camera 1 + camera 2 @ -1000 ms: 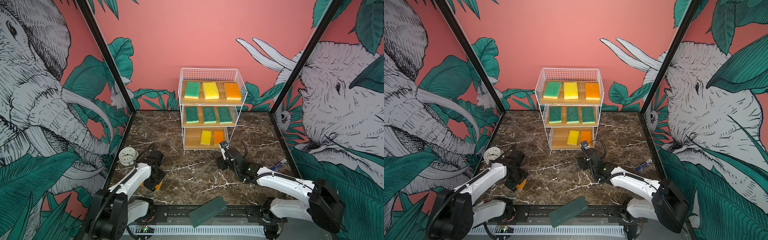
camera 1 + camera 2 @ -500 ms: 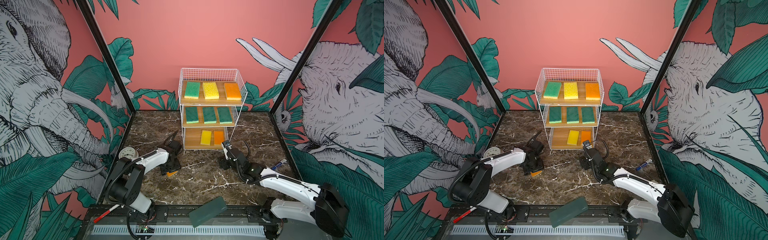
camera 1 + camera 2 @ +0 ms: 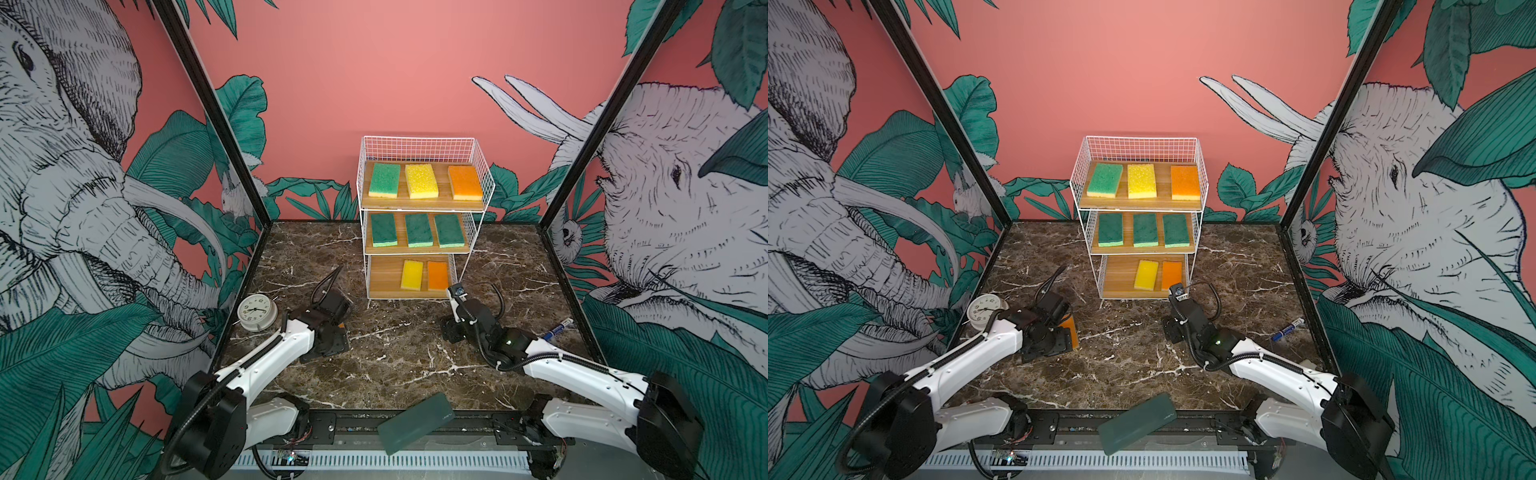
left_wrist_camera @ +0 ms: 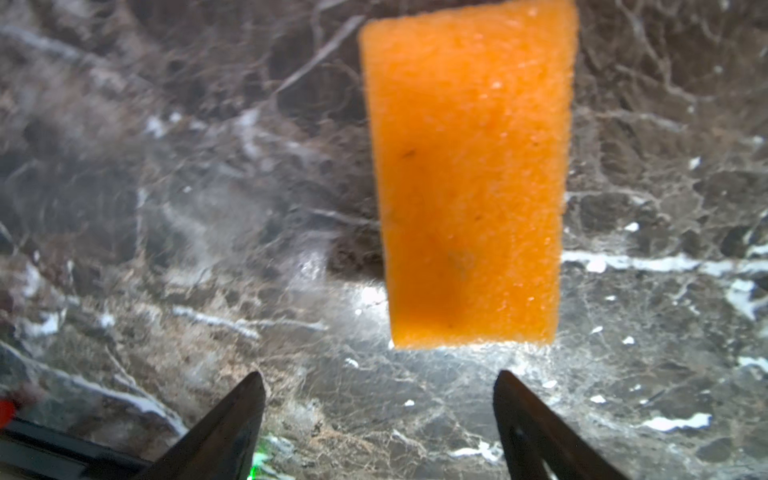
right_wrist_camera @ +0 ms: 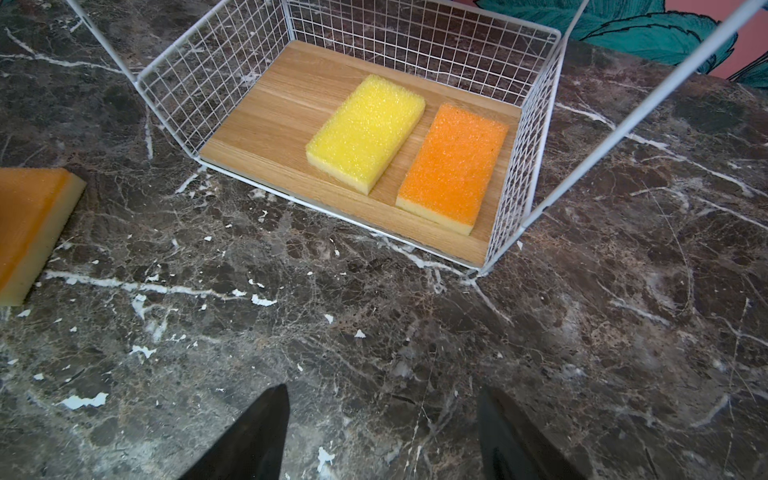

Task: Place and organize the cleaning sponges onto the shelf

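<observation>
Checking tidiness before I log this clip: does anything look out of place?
One orange sponge lies on the marble table, off the shelf, ahead of the open left pincer. A dark green slab sits askew at the table's front edge.

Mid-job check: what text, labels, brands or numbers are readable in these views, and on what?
Nothing reads clearly.
Clock: dial numerals, too small to read.
Dark green slab: small pale mark near one end, blurred.
Blue marker: any label too small to read.
Loose orange sponge: no print.
</observation>
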Motion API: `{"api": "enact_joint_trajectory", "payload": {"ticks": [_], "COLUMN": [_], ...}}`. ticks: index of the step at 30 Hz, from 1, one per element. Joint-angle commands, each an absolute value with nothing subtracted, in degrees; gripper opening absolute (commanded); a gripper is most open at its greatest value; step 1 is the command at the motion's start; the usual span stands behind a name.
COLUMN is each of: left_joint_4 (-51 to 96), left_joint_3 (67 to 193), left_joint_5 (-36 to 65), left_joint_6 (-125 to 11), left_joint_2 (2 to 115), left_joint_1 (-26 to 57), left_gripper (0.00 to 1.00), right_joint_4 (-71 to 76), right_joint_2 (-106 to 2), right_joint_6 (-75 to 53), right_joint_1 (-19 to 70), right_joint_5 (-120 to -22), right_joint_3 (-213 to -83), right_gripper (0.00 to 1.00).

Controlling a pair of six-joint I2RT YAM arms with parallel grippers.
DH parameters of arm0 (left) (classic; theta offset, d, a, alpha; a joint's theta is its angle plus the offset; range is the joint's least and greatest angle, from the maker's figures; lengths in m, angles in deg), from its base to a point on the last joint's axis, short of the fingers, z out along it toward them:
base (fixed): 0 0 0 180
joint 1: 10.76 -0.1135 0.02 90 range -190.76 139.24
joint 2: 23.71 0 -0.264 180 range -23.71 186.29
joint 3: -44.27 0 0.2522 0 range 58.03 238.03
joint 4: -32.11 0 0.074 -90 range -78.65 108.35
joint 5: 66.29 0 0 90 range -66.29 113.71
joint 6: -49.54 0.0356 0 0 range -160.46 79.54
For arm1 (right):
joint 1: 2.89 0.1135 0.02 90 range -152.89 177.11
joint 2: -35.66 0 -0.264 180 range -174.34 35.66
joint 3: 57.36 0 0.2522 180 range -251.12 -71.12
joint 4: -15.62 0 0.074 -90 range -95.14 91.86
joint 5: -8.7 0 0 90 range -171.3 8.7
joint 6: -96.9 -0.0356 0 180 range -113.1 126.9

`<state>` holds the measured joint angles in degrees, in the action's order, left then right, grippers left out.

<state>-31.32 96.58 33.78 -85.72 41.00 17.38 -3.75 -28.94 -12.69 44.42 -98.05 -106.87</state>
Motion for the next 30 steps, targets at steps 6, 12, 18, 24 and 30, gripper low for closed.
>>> {"api": "enact_joint_trajectory", "payload": {"ticks": [6,12,18,24,30], "left_joint_4": [-19.08,-14.61,-12.00,-9.64,-11.65], "left_joint_3": [88.72,88.05,87.68,88.70,92.45], "left_joint_5": [36.12,38.62,40.51,40.54,40.06], "left_joint_6": [-97.92,-97.20,-97.60,-96.54,-94.79], "left_joint_2": [33.67,38.16,42.16,45.72,51.84], "left_joint_1": [23.58,24.27,24.31,24.25,24.30], "left_gripper": [0.92,0.94,0.95,0.96,0.94], "right_joint_4": [-5.84,-8.41,-11.66,-13.54,-16.79], "right_joint_2": [-26.96,-27.36,-26.51,-24.40,-21.47], "right_joint_6": [-13.44,-13.56,-15.87,-18.91,-20.92], "right_joint_1": [44.22,44.22,44.23,44.31,44.39], "right_joint_5": [-97.13,-98.40,-100.12,-100.17,-101.14], "right_joint_3": [-108.71,-110.44,-112.01,-111.20,-110.92], "right_gripper": [0.74,0.79,0.79,0.79,0.79]}}
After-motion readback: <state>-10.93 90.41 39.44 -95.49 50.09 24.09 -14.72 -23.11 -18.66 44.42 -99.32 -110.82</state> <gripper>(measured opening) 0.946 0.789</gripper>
